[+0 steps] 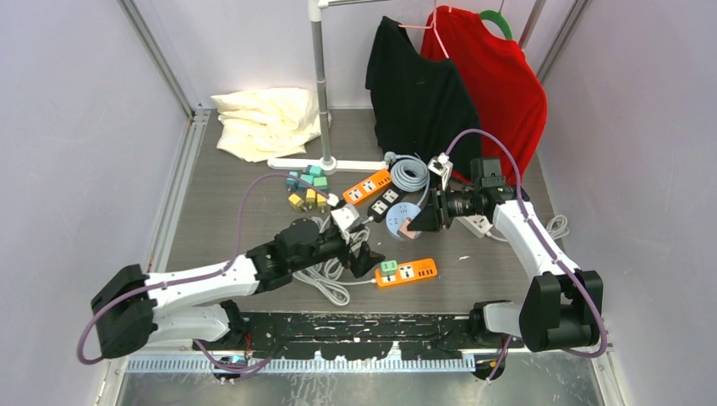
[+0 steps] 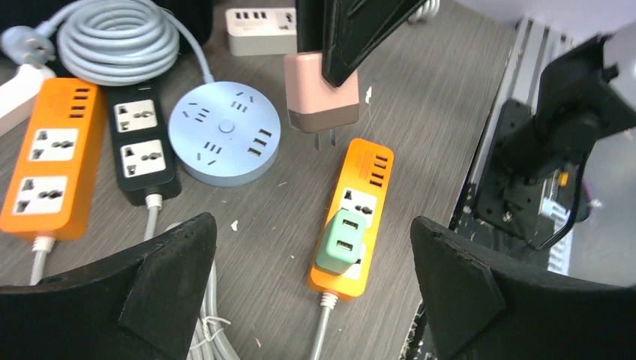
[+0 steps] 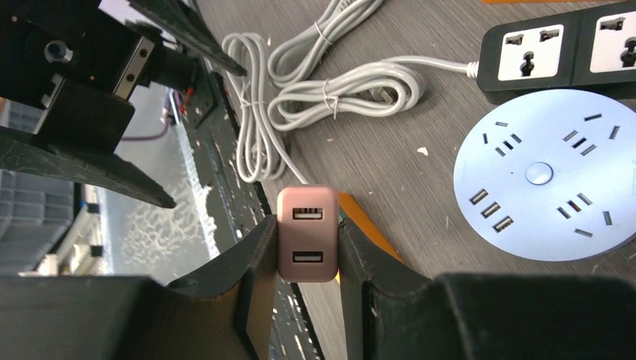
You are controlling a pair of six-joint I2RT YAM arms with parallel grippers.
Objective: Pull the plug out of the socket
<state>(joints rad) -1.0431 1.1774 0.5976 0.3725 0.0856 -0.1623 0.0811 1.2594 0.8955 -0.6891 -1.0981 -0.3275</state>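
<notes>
While right jaws clamp the pink plug [image 2: 322, 94], upright, prongs [image 2: 324, 139] pointing down, left jaws wide.

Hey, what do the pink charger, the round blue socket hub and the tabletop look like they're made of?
Pink charger: likely moulded plastic, a smooth satin shell with rounded edges and a soft sheen.
Round blue socket hub: matte plastic by the look, even colour and no glare.
Tabletop: grey wood-grain pattern with fine streaks, probably laminate rather than bare wood.

Bench [image 1: 495, 272] lies open right of the orange strip [image 1: 407, 272]. Coiled cables [image 1: 331, 283] crowd its left; pink plug [image 1: 409, 227] hangs beyond.
</notes>
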